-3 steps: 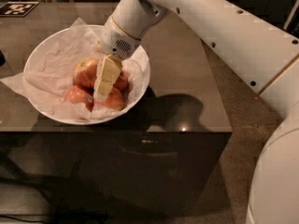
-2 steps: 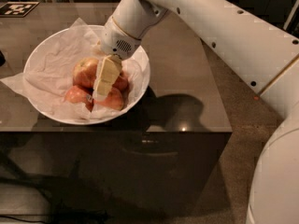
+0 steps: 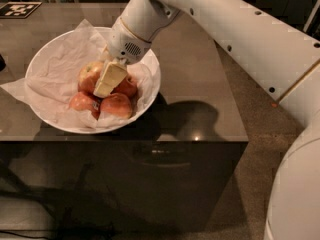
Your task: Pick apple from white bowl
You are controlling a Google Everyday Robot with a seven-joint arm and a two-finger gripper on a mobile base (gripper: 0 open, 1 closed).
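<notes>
The white bowl (image 3: 50, 51), lined with crumpled white paper, stands on the dark table top at the left. Several apples lie in its right half. The apple (image 3: 89, 73), the largest, with a red blush and a pale yellow-green side, lies at the back left of the pile. Three smaller, redder apples lie around it: one at the front left (image 3: 81, 102), one at the front (image 3: 117, 106), one at the right (image 3: 128, 87). My gripper (image 3: 103, 90) reaches down into the bowl from the upper right. Its cream tip lies against the right side of the apple, between it and the right apple.
The dark table (image 3: 195, 84) ends in a front edge just below the bowl and a right edge near the carpeted floor (image 3: 250, 149). A black-and-white marker tag (image 3: 19, 9) lies at the table's far left corner. My white arm (image 3: 240, 29) spans the upper right.
</notes>
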